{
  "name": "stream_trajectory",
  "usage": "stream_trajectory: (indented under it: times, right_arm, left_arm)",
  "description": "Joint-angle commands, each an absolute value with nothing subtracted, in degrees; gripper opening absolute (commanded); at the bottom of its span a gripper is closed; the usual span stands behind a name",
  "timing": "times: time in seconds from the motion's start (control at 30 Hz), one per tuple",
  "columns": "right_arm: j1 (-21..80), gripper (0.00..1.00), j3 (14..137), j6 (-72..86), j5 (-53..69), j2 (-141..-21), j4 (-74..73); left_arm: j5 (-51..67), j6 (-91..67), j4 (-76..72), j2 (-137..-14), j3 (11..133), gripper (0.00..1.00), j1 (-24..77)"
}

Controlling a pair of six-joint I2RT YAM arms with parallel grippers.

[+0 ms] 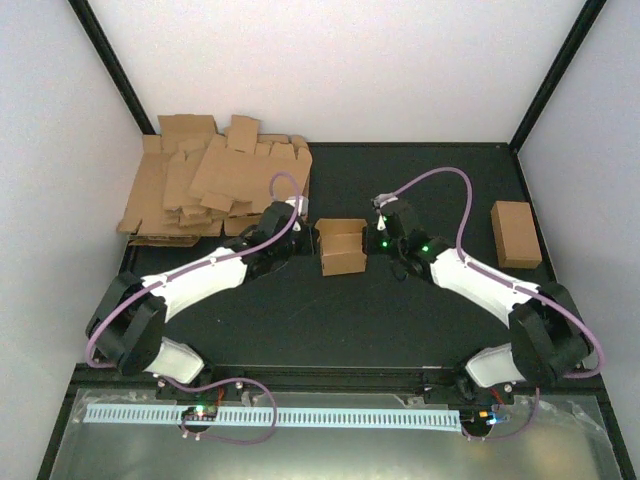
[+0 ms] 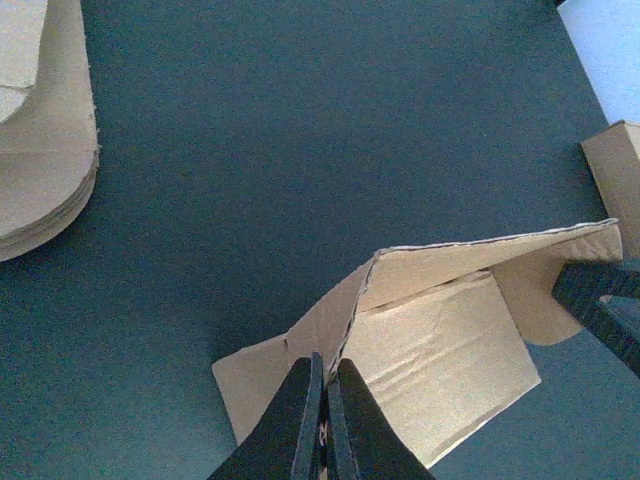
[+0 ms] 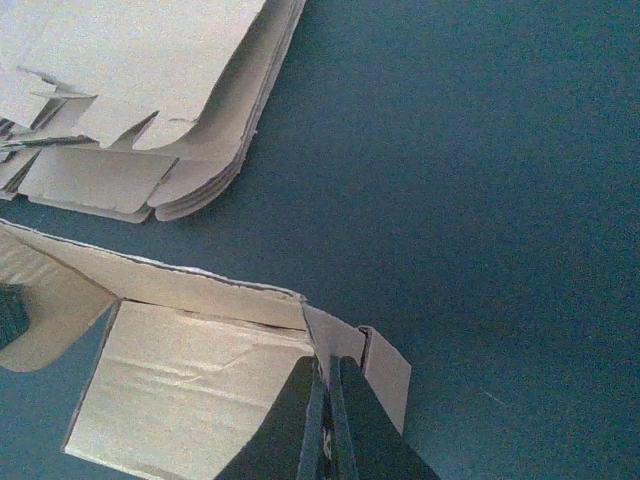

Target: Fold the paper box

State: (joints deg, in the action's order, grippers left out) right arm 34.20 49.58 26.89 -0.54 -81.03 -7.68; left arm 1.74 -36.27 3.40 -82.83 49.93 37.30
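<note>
No legible text, labels, brands or numbers in any view. paper box is bare brown cardboard on every face that shows. white strip along the table's near edge carries only a row of repeated ticks, nothing readable
</note>
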Motion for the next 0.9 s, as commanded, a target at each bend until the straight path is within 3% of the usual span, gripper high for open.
stream_trajectory:
  times: [0.0, 0.87]
  right_arm:
    - [34.8, 0.02, 48.0, 26.2, -3.3, -79.4, -4.9]
    - [36.5, 0.02, 42.0, 27.0, -6.5, -77.0, 0.5]
  left_arm:
    - [1.4, -39.1, 2.1, -82.1, 50.0, 0.02, 38.3]
    - [-17.6, -55.3, 13.5, -86.8, 56.9, 0.02, 48.9]
